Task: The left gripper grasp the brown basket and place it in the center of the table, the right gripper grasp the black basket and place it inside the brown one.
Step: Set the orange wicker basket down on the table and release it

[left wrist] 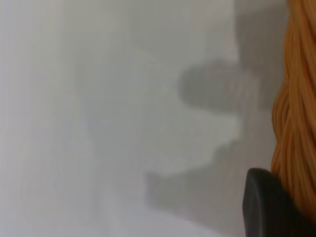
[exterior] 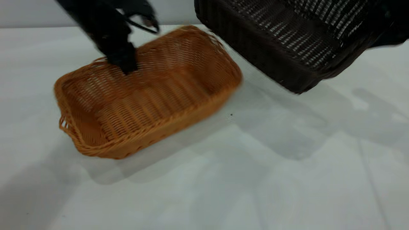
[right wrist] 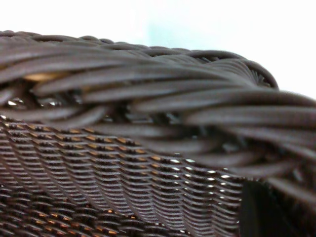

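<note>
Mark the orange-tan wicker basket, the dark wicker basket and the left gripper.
orange-tan woven wicker basket (exterior: pixel 179 80), exterior view, inner floor.
dark brown-black woven wicker basket (exterior: pixel 255 48), exterior view, near side wall.
left gripper (exterior: pixel 126 64), exterior view, fingers at the basket's far rim.

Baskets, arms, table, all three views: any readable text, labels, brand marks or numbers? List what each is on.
None.
No text, label or number on the brown basket, the black basket, the table, the left tool or the right arm at the exterior view's upper right.
</note>
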You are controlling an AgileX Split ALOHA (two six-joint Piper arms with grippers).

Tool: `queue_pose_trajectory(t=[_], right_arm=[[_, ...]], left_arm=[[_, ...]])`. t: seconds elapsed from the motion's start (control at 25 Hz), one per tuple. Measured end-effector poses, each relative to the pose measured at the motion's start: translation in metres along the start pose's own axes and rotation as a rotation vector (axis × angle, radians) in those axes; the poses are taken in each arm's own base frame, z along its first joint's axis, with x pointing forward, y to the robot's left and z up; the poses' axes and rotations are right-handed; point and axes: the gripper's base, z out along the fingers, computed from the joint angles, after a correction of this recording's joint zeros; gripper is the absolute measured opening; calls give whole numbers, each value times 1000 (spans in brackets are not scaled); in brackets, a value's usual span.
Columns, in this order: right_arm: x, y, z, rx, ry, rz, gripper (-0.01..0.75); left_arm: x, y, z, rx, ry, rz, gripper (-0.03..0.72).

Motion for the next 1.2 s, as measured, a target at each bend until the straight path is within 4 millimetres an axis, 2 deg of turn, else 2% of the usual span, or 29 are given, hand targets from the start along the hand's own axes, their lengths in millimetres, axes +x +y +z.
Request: queue_pose_trajectory(t=[0.16, 0.28, 0.44, 0.6, 0.76, 0.88, 0.96, 1.08, 1.2], right_arm=[[-29, 13, -25, 33, -24, -78, 80], [-40, 20, -37, 55, -31, -116, 80], [-41, 23, -42, 76, -10, -147, 80], [-41, 22, -42, 82, -5, -143, 80], [-43, 20, -44, 80, -12, -131, 80], [-49, 14, -49, 68, -29, -98, 80], [-55, 9, -54, 57, -45, -67, 80], [-60, 2, -59, 56, -64, -43, 80], [-60, 3, -58, 57, -63, -57, 80]], left_arm=[[-37, -27, 1, -9, -50, 297, 85], [-57, -43, 1, -18, -78, 402, 85], [-65, -53, 4, -8, -84, 441, 85], [-66, -55, 5, 2, -90, 416, 105], [-68, -57, 5, 14, -106, 354, 216], [-72, -56, 0, 11, -125, 310, 364], [-75, -53, -11, 18, -133, 299, 443], [-82, -50, -48, 84, -127, 310, 505], [-89, -45, -111, 149, -134, 333, 511]])
